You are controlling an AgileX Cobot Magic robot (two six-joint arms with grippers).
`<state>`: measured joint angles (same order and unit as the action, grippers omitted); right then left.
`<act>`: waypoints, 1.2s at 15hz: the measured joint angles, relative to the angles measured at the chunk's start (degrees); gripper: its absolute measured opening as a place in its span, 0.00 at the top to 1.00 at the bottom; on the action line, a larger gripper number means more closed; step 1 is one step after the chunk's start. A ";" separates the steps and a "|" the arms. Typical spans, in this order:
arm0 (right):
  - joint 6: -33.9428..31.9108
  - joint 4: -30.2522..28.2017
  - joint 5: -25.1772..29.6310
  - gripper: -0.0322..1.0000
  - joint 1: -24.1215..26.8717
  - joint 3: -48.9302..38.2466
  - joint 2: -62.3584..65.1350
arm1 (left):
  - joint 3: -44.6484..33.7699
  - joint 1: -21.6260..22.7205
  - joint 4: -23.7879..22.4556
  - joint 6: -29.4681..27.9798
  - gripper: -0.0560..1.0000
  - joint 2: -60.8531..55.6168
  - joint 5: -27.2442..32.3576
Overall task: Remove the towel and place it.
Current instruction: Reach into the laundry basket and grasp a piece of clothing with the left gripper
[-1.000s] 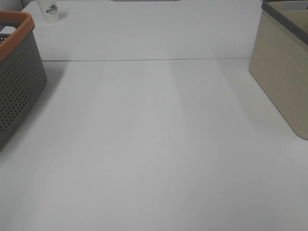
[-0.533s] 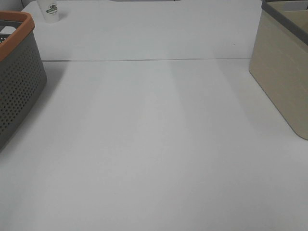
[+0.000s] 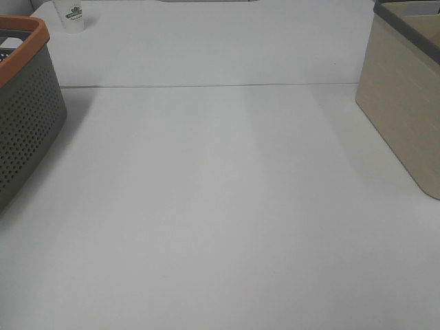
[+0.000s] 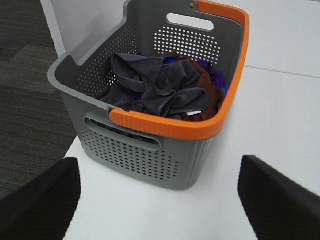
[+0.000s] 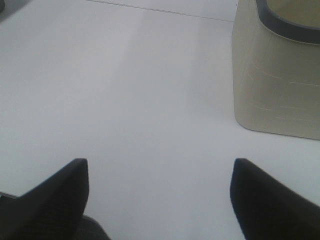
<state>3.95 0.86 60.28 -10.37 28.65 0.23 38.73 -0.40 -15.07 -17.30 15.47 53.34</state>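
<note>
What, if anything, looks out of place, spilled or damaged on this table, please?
Nothing stands out. The dark grey towel lies crumpled on other cloths inside the grey basket, nothing hanging over its orange rim. The beige bin and the small white cup stand upright, with no spill visible.

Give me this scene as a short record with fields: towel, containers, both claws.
towel: dark grey, crumpled in basket among brown and purple cloths
basket: grey perforated, orange rim, left of table
bin: beige, grey rim, right of table
left claw: open, empty, facing basket
right claw: open, empty, near bin
</note>
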 joint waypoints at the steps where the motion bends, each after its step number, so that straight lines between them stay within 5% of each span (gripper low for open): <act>1: 0.00 0.00 0.00 0.23 0.00 0.00 0.00 | 1.60 0.00 -1.32 -2.35 0.19 3.27 -0.74; 5: 0.00 0.00 0.00 0.23 0.00 0.00 0.00 | 8.25 0.00 -7.56 -14.55 0.21 17.99 -0.86; 18: 0.00 0.00 0.00 0.23 0.00 0.00 0.00 | 32.31 0.00 -15.93 -22.63 0.29 63.37 -1.20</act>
<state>3.95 0.86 60.28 -10.37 28.65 0.23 71.05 -0.40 -31.00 -39.94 78.84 52.14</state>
